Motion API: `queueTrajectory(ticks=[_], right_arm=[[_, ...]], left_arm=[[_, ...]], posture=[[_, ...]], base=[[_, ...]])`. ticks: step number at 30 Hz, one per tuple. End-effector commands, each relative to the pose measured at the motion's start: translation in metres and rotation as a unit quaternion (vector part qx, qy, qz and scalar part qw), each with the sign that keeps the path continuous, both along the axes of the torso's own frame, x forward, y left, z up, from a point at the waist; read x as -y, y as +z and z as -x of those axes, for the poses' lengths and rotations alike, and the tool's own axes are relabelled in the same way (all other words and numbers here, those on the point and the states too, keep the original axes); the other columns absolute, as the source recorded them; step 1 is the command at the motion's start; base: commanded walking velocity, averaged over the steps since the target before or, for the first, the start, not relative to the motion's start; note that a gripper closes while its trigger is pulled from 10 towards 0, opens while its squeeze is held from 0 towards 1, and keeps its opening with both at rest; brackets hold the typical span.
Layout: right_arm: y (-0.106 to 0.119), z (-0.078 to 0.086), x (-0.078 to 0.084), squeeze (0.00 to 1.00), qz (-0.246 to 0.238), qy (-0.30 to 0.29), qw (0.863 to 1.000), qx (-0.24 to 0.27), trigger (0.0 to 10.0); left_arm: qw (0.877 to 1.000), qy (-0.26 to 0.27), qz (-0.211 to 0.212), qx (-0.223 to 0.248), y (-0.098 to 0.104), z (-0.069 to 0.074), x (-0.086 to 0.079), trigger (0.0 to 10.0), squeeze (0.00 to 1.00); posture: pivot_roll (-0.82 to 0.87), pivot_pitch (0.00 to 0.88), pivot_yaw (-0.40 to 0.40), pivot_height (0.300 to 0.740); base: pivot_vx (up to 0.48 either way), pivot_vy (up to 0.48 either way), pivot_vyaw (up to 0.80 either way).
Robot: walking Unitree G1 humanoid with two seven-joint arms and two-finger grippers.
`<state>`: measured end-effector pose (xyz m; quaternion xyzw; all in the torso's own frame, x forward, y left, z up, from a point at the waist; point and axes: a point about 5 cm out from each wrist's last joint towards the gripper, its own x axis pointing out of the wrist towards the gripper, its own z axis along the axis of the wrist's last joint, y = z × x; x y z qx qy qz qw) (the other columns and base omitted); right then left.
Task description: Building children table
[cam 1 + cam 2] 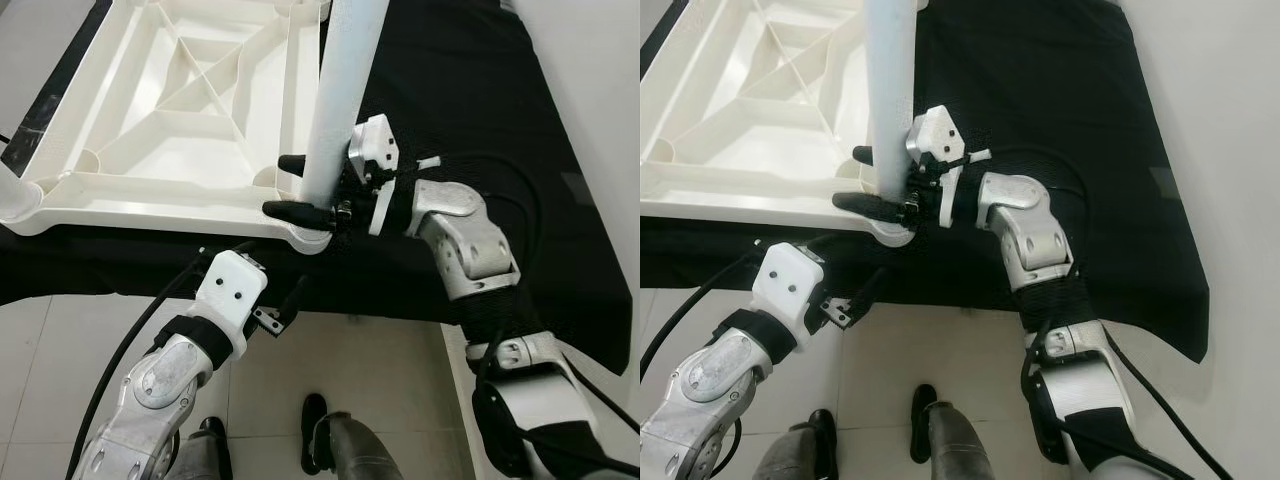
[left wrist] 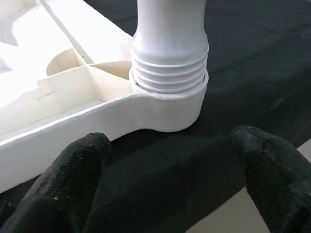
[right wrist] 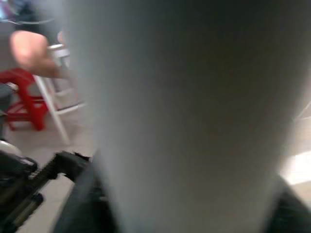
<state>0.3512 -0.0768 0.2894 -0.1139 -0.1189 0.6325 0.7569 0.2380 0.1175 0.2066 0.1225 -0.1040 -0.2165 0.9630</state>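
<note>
black cloth (image 1: 470, 90) bears tabletop (image 1: 170, 110); leg (image 2: 170, 43) seemingly in socket (image 2: 170, 104).

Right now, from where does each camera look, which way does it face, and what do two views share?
Left eye view: on the head, facing down at the upturned table top; both arms show, the right gripper around the white leg.
Right eye view: same scene from slightly beside.
Left wrist view: past the left gripper, open, toward the leg's threaded end in the corner socket.
Right wrist view: close against the leg.
All four share the leg.
</note>
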Motion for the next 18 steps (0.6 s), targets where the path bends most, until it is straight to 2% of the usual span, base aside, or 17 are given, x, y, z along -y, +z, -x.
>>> queueTrajectory(ticks=[1,5,9,13,14,15,16,17,18], right_arm=[[-0.005,0.001,-0.005,0.0,0.006,0.035,0.999,-0.007,0.0],[-0.006,-0.003,-0.001,0.0,0.005,0.022,1.0,-0.01,0.0],[-0.011,-0.009,0.011,0.0,-0.006,-0.047,0.999,-0.014,0.0],[-0.012,-0.01,0.014,0.0,-0.009,-0.06,0.998,-0.015,0.0],[-0.016,-0.013,0.019,0.0,-0.024,-0.119,0.992,-0.024,0.0],[-0.016,-0.013,0.019,0.0,-0.024,-0.119,0.992,-0.024,0.0],[-0.028,-0.016,0.023,0.0,-0.04,-0.226,0.973,-0.035,0.0],[-0.06,-0.001,0.023,0.0,-0.059,-0.424,0.902,-0.056,0.0],[-0.066,0.007,0.018,0.0,-0.063,-0.456,0.886,-0.056,0.0]], left_arm=[[1.0,-0.002,-0.003,-0.002,-0.003,0.002,0.001,10.0,0.0],[1.0,-0.001,-0.001,-0.002,-0.003,0.002,0.001,10.0,0.0],[1.0,-0.002,0.0,-0.003,-0.003,0.002,0.002,10.0,0.0],[1.0,-0.002,0.0,-0.003,-0.003,0.002,0.002,10.0,0.0],[1.0,-0.002,0.001,-0.002,-0.003,0.001,0.002,10.0,0.0],[1.0,-0.002,0.001,-0.002,-0.003,0.001,0.002,10.0,0.0],[1.0,-0.002,0.002,-0.003,-0.003,0.001,0.002,10.0,0.0],[1.0,-0.003,0.004,-0.005,-0.003,0.001,0.002,10.0,0.0],[1.0,-0.004,0.005,-0.005,-0.003,0.001,0.003,10.0,0.0]], posture=[[0.05,0.319,-0.161,0.74],[0.05,0.321,-0.161,0.74],[0.04,0.326,-0.161,0.74],[0.04,0.329,-0.162,0.74],[0.04,0.333,-0.166,0.74],[0.04,0.333,-0.166,0.74],[0.04,0.335,-0.17,0.74],[0.03,0.347,-0.157,0.74],[0.03,0.347,-0.157,0.74]], base=[[0.0,0.0,0.0],[0.0,0.0,0.0],[0.0,0.0,0.0],[0.0,0.0,0.0],[0.0,0.0,0.0],[0.0,0.0,0.0],[0.0,0.0,0.0],[0.0,0.0,0.0],[0.0,0.0,0.0]])
